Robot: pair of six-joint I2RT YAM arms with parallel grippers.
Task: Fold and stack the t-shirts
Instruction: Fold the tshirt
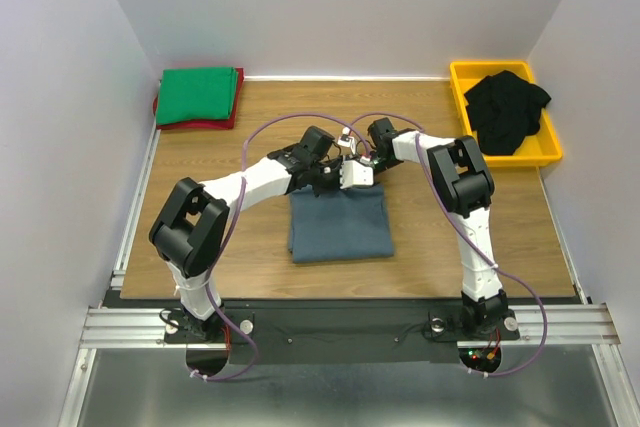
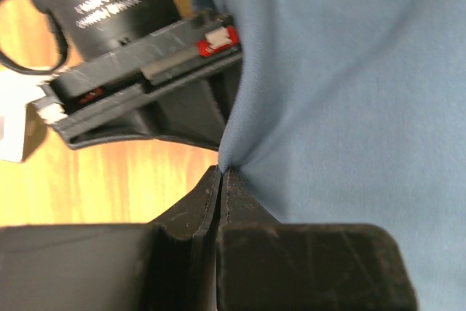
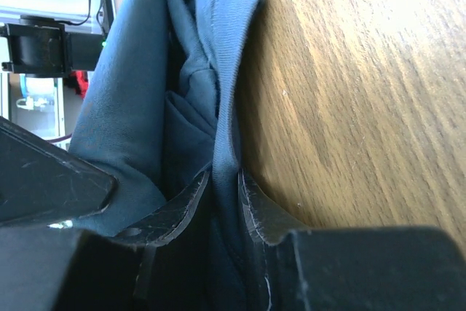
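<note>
A slate blue-grey t-shirt (image 1: 340,225) lies partly folded at the table's middle. My left gripper (image 1: 328,173) is shut on its far edge; the left wrist view shows the cloth (image 2: 349,92) pinched between the closed jaws (image 2: 220,172). My right gripper (image 1: 362,169) is shut on the same far edge close beside it; the right wrist view shows a hem (image 3: 226,92) clamped between its fingers (image 3: 226,180). A folded green t-shirt (image 1: 200,95) lies on a red one (image 1: 200,125) at the far left. Black t-shirts (image 1: 508,111) lie in the yellow bin (image 1: 505,155).
The yellow bin stands at the far right corner. White walls close in the wooden table (image 1: 450,237) on three sides. Purple cables (image 1: 280,127) loop above both arms. The other gripper's black body (image 2: 138,71) shows in the left wrist view.
</note>
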